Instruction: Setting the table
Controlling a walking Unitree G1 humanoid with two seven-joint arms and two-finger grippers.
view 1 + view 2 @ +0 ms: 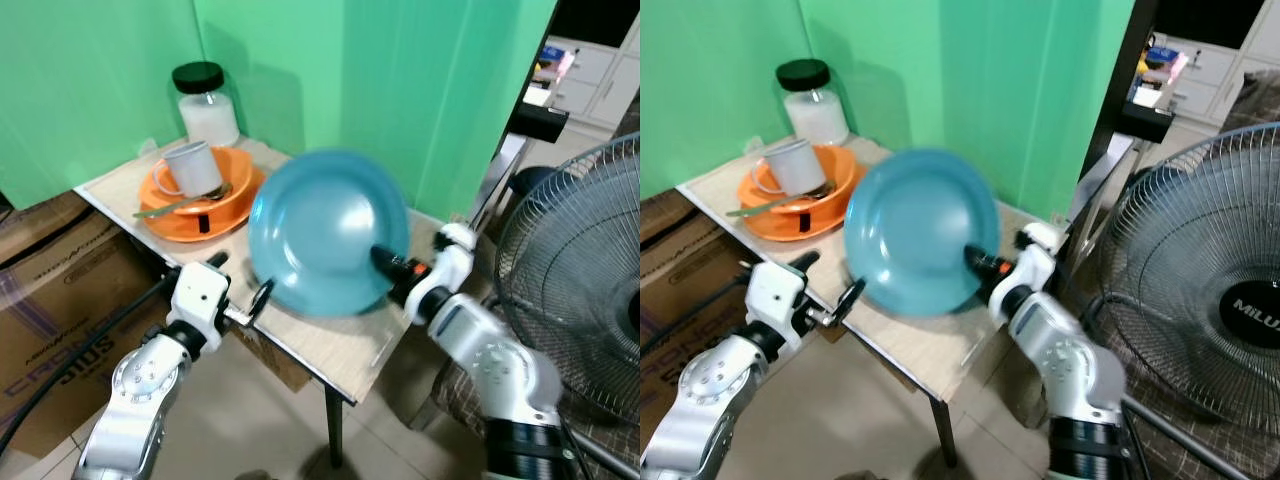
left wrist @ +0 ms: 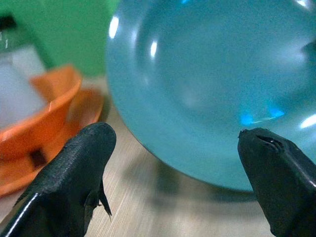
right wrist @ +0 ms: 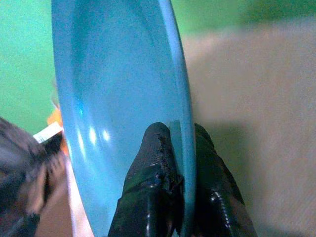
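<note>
One blue plate (image 1: 325, 230) up on edge at frame centre
Right claw (image 3: 174, 148) pinches its rim over the tabletop (image 1: 340, 350); left claw (image 2: 173, 148) gapes wide, lower left

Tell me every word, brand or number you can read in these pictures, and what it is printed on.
"CRONOS": purple letters, partly hidden, on the brown cardboard box beside the wooden table.
"MILUX": white letters, cut off at the picture's edge, on the black hub of the grey wire-caged fan.
Smaller print on the box: too blurred to read.
</note>
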